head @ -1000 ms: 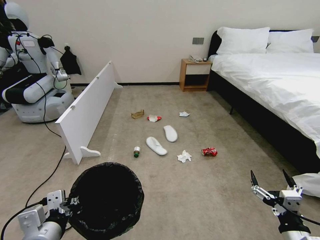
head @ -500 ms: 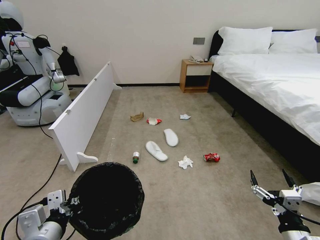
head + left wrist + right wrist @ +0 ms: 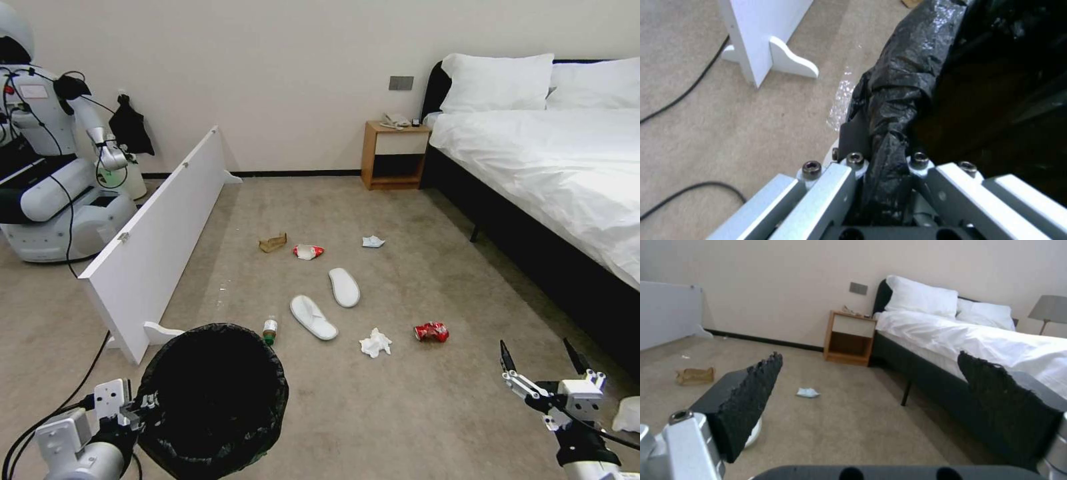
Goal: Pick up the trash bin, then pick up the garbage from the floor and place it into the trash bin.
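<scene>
Your trash bin (image 3: 213, 393) sits at seven o'clock in the head view, its base cut off below; the left gripper (image 3: 882, 156) is clamped on its bagged rim. The green-capped bottle (image 3: 270, 330) stands just beyond, partly hidden by the rim. At four o'clock, your right gripper (image 3: 541, 360) hovers spread wide, holding nothing.

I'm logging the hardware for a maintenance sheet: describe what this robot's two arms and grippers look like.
Both arms end in pale grey-white metal housings on dark wrists. The left gripper has white angular link bars fastened with dark hex-socket bolts, and a black cable trails from its arm. The right gripper has two slim black fingers with serrated, tooth-edged pads on white brackets, and a black cable running along its wrist.
</scene>
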